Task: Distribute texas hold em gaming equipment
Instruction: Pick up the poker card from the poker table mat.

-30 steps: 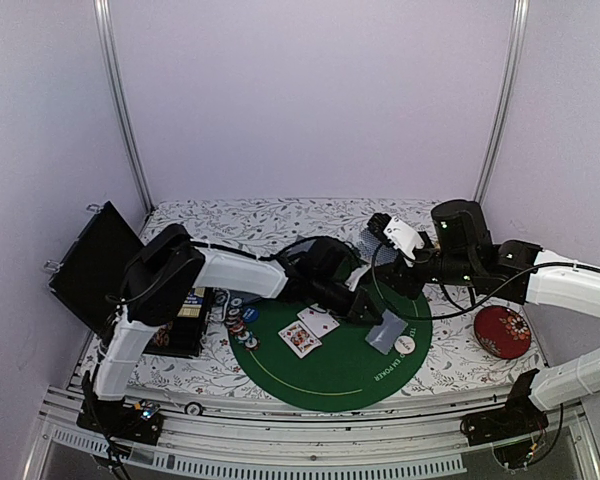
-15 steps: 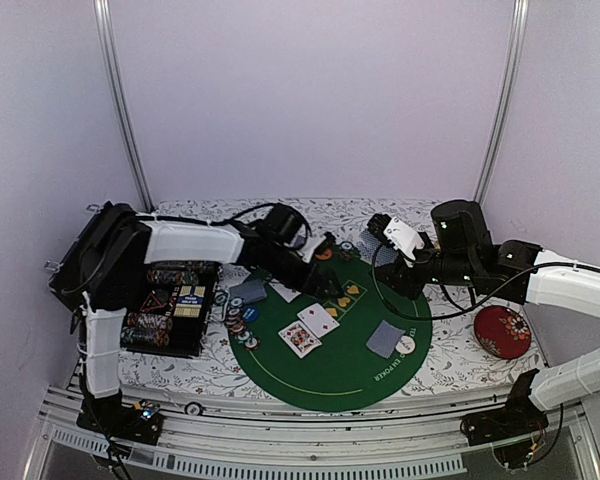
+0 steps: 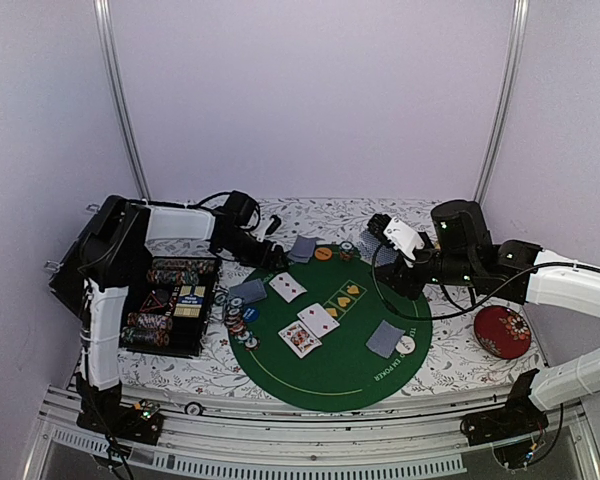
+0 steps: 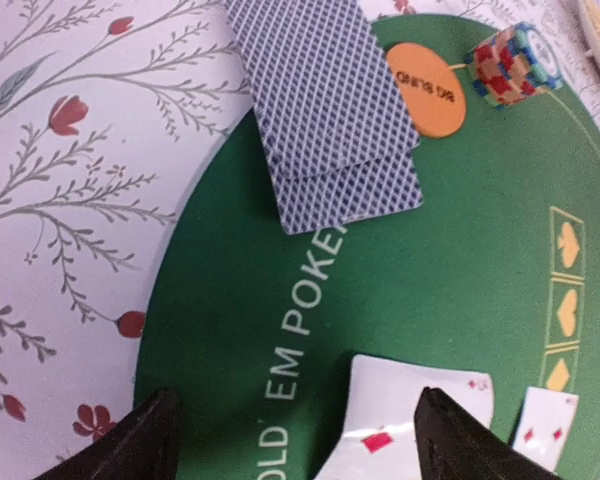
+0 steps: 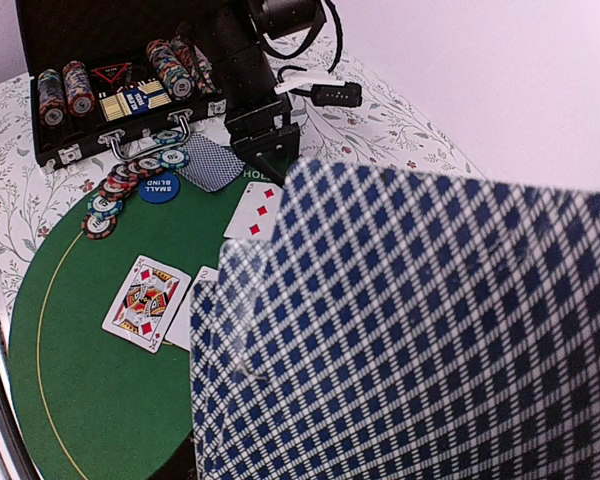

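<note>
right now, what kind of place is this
Probably a lab test booth set up for poker: plain walls and metal poles around a floral tablecloth, a green poker mat with playing cards, and a chip case.

Left tool [image 4: 300,438] agape, arm outstretched; right tool [image 3: 378,240] aloft, seemingly part-closed.

In the left wrist view, the orange button disc [image 4: 425,88] at upper middle read "BIG BLIND", upside down. White lettering on the green felt mat [image 4: 230,330] read "OLD' EM POKER"; yellow spade, heart and diamond signs stood in boxes at the right edge. In the right wrist view, the blue button disc [image 5: 160,186] at left read "SMALL BLIND".
</note>
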Tool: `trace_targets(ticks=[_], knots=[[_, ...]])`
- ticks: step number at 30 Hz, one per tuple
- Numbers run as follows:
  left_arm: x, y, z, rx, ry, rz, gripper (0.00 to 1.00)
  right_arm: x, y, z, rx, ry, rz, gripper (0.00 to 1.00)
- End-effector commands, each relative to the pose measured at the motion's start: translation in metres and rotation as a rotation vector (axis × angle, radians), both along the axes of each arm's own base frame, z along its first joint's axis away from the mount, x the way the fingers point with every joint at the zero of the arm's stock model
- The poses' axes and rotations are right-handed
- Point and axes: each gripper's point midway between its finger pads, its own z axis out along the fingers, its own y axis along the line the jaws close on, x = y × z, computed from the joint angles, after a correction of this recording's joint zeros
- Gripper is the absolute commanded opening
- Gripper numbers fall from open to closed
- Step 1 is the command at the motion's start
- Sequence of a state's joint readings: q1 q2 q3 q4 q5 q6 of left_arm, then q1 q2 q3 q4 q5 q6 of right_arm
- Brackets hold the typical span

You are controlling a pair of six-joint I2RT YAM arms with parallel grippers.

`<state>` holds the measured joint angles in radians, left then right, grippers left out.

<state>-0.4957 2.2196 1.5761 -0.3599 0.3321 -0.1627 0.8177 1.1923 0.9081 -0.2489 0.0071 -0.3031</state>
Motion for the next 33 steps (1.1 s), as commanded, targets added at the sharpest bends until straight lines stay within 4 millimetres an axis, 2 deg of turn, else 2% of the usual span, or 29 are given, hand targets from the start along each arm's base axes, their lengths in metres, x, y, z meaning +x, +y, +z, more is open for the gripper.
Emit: trace_targets(ticks=[1,7,13,20,23,26,27,31,33], knots=[[-0.014,-0.025,-0.002,-0.090,0.053,-0.121,0.77,0.001,-0.002,0.009,0.016,-0.015,-0.009,0.44],[-0.031,-0.029,-0.006,-0.133,0.110,-0.175,0.61,0.001,-0.002,0.009,0.017,-0.016,-0.008,0.44],[-0.046,-0.015,-0.013,-0.072,0.165,-0.164,0.55,0.000,-0.002,0.010,0.020,-0.018,-0.004,0.44],[-0.061,-0.016,-0.016,-0.086,0.229,-0.180,0.43,0.000,-0.002,0.010,0.021,-0.016,-0.002,0.44],[-0.065,-0.017,-0.015,-0.087,0.232,-0.186,0.27,0.000,-0.002,0.011,0.023,-0.019,-0.002,0.44],[-0.068,-0.018,-0.014,-0.099,0.236,-0.190,0.04,0.001,-0.001,0.011,0.023,-0.020,-0.001,0.44],[-0.069,-0.020,-0.012,-0.116,0.240,-0.192,0.00,0.001,-0.001,0.011,0.022,-0.018,-0.001,0.44],[-0.073,-0.028,0.006,-0.183,0.214,-0.202,0.00,0.001,-0.001,0.011,0.022,-0.018,-0.003,0.44],[-0.068,-0.028,0.018,-0.189,0.171,-0.183,0.00,0.001,-0.001,0.012,0.022,-0.020,-0.001,0.44]])
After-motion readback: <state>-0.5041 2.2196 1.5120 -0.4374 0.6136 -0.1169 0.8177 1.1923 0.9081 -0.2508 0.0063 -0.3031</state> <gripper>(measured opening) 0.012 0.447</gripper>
